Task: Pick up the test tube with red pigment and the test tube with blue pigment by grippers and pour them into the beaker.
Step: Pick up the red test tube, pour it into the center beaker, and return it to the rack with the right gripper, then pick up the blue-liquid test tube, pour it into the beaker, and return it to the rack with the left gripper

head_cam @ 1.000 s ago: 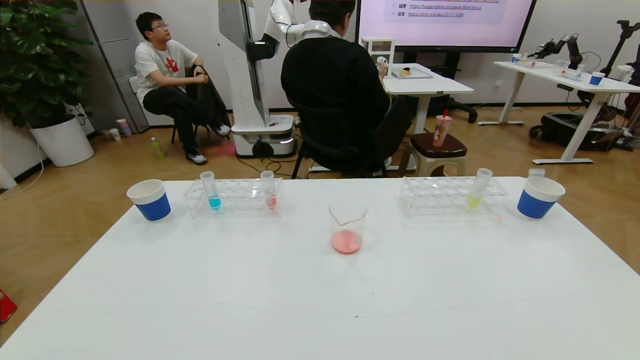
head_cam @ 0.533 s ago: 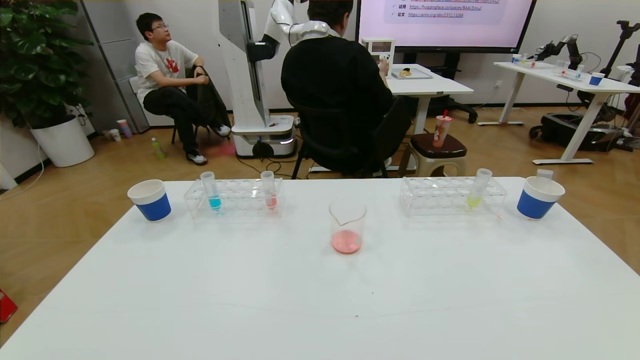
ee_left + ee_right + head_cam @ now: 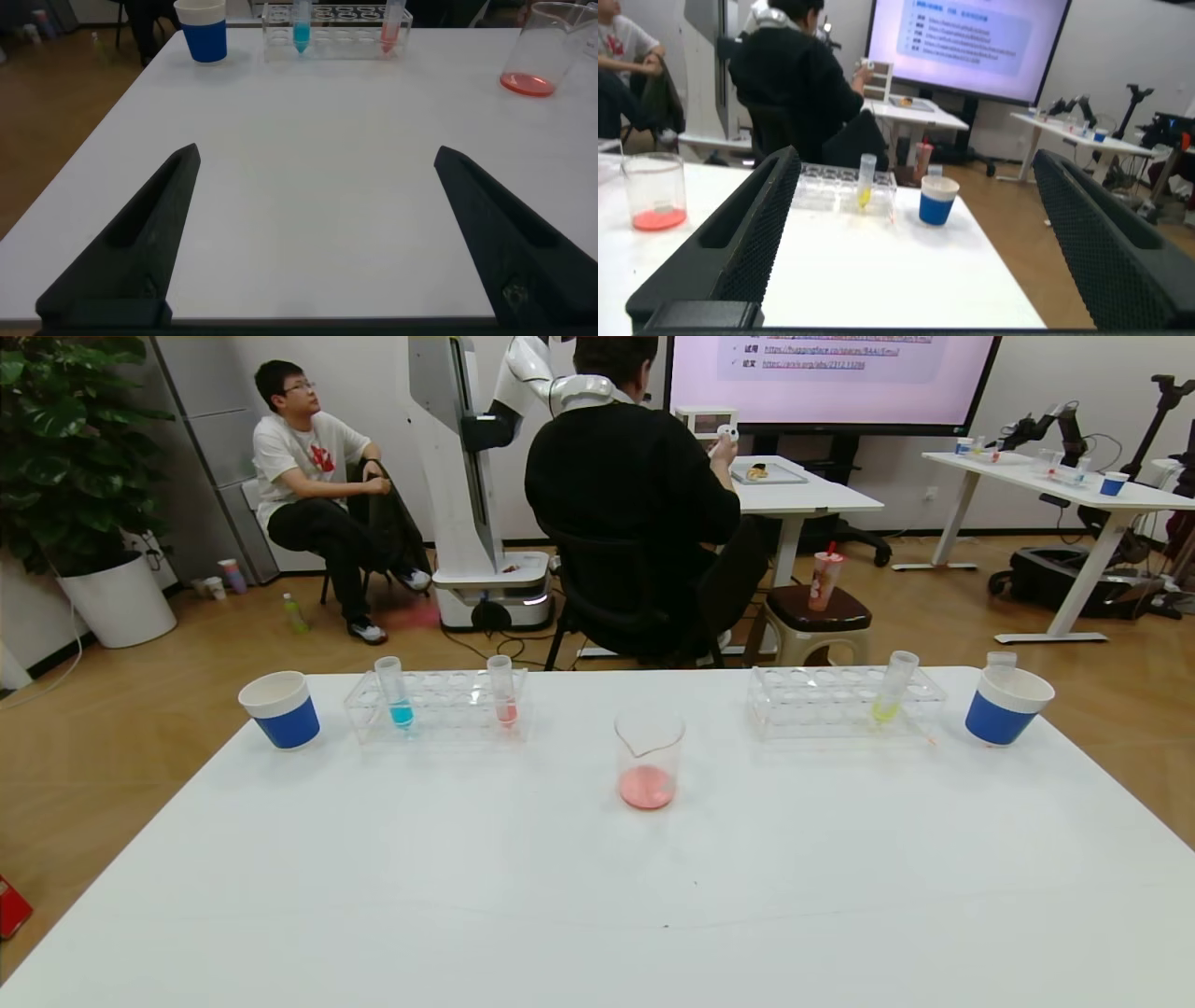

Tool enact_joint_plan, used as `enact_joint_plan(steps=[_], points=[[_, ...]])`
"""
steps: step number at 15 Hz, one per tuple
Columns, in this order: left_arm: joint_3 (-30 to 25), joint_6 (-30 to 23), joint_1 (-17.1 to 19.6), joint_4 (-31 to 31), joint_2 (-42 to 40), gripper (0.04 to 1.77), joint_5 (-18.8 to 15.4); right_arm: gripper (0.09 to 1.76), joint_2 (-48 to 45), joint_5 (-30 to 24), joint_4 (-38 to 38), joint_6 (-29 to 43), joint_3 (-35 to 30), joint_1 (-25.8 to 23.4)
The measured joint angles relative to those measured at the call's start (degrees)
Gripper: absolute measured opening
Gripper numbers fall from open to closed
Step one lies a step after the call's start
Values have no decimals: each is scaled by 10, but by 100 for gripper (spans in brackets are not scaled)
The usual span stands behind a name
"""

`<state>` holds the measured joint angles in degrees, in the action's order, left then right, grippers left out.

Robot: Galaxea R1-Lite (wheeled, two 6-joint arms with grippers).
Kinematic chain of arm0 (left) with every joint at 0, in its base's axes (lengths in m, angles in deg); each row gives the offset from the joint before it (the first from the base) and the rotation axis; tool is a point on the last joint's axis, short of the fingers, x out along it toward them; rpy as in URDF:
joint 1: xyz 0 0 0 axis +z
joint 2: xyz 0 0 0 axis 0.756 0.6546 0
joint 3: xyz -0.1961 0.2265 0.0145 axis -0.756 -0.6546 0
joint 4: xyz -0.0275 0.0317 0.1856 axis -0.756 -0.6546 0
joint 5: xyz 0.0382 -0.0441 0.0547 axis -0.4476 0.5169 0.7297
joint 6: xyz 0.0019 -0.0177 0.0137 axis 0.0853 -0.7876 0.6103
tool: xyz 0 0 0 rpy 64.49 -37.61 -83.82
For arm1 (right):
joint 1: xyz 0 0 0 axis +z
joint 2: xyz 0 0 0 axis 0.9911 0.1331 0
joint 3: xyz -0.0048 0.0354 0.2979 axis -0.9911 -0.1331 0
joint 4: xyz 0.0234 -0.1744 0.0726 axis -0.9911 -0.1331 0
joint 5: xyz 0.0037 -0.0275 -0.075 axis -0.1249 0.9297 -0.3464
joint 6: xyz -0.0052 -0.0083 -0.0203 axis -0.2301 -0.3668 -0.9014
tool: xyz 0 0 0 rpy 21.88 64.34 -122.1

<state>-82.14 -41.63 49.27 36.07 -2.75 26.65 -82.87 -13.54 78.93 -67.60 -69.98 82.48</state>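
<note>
The test tube with blue pigment stands upright in the left clear rack; it also shows in the left wrist view. A twin tube with coral-pink liquid stands in the same rack. The beaker stands mid-table with pink-red liquid at its bottom. A clear tube top pokes out at the right paper cup, its contents hidden; no tube with orange-red liquid shows. My left gripper and right gripper are open, empty, the left low over the near table, the right well above it, both outside the head view.
A right clear rack holds a yellow-green tube. A blue-and-white paper cup stands at the far left. The white table ends just behind the racks. People, a robot and tables stand beyond.
The tube top at the right cup shifted slightly right and back. The man in black raised his hand. Everything else on the table is as before.
</note>
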Motion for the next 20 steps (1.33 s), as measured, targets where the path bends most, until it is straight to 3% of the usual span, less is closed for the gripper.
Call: enact_joint_plan(steps=[3,5,8,14,20], points=[[0,0,0,0,0,175,0,174,-3,-13,9,1,-94,-1],[0,0,0,0,0,175,0,174,-3,-17,-57,1,-115,-1],[0,0,0,0,0,175,0,174,-3,-42,-99,14,-120,-1],[0,0,0,0,0,175,0,174,-3,-33,-101,72,-122,-1],[0,5,-1,0,0,175,0,174,-3,-30,-101,75,-122,-1]])
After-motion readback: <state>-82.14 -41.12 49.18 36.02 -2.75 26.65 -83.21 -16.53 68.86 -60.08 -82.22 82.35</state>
